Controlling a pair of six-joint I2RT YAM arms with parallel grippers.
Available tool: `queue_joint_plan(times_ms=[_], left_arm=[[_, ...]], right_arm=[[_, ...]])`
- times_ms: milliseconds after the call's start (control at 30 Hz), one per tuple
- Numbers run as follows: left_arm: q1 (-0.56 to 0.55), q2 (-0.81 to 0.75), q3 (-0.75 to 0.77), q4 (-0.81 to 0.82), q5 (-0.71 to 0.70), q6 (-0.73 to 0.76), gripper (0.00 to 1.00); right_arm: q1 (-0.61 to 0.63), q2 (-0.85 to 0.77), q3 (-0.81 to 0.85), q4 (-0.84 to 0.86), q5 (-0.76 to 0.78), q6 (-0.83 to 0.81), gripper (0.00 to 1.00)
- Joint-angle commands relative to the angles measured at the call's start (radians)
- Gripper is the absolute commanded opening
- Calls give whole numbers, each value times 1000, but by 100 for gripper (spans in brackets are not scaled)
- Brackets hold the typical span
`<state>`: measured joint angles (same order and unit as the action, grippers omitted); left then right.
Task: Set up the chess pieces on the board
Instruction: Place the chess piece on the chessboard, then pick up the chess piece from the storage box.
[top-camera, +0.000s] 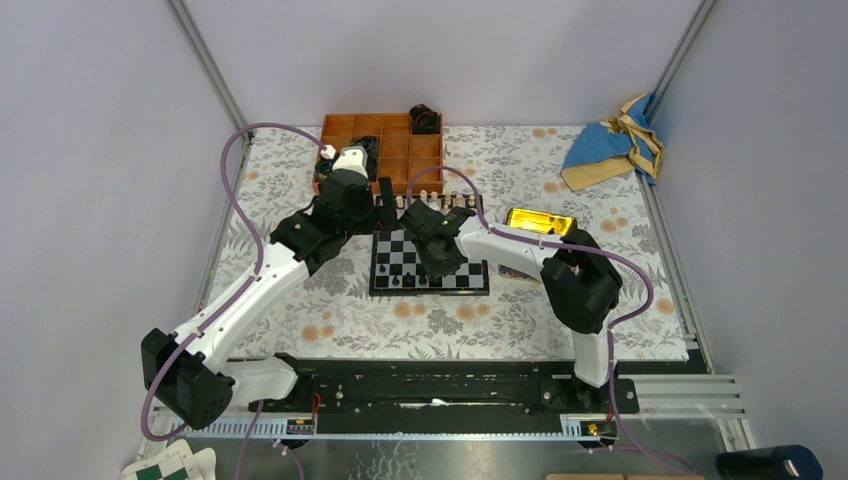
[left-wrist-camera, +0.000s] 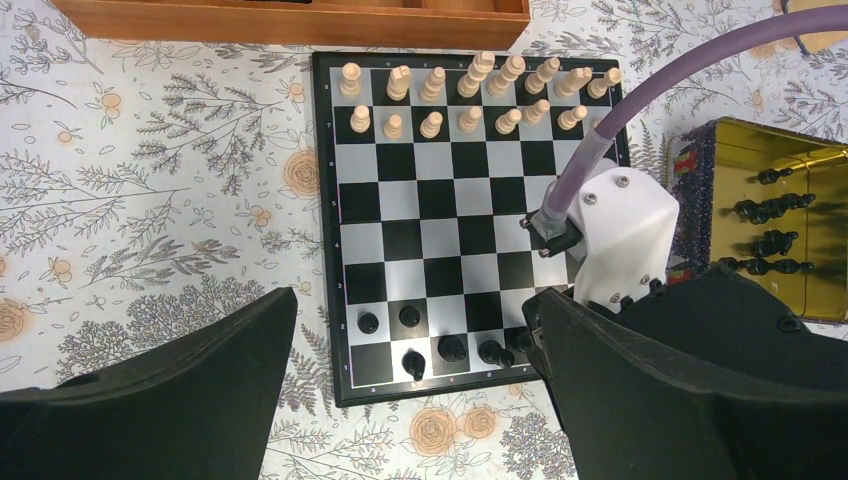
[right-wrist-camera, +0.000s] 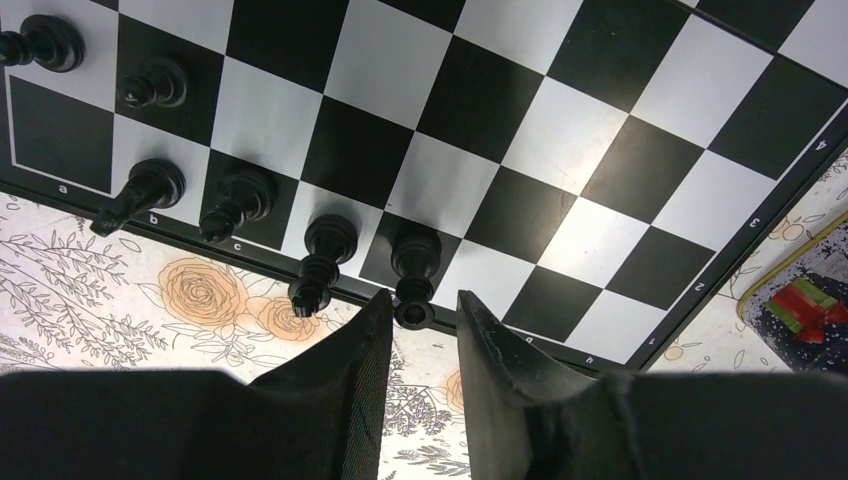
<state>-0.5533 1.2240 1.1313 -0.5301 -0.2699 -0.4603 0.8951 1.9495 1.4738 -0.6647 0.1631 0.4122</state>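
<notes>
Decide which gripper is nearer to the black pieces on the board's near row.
Right. The right gripper sits just above the row of black pieces, open fingers flanking the end one. The left gripper, wide open, hovers high over the board.

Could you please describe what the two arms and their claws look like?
The left arm and right arm have white links and bulky black joints. A purple cable loops along each. The left claw and right claw are black, with two broad, tapering fingers.
</notes>
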Motion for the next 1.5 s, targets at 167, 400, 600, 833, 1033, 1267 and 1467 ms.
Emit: queue_joint_plan(times_ms=[167, 400, 600, 833, 1033, 1267, 1467], left_arm=[[9, -8, 6, 25, 1, 15, 99], [11, -1, 15, 24, 1, 21, 99], [10, -3, 14, 25, 2, 20, 99], [12, -3, 9, 25, 11, 17, 99], [13, -3, 14, 24, 18, 23, 99], [13, -3, 16, 19, 18, 27, 99], [15, -2, 19, 17, 17, 34, 99]], right_arm=[[13, -114, 83, -62, 23, -17, 37], [10, -178, 117, -81, 151, -12, 40], [-90, -237, 74, -96, 243, 6, 54], [-285, -318, -41, -62, 252, 20, 60], [-400, -325, -120, -41, 242, 32, 60], [-482, -320, -192, 13, 223, 42, 59], [-539, -298, -220, 47, 198, 43, 58]])
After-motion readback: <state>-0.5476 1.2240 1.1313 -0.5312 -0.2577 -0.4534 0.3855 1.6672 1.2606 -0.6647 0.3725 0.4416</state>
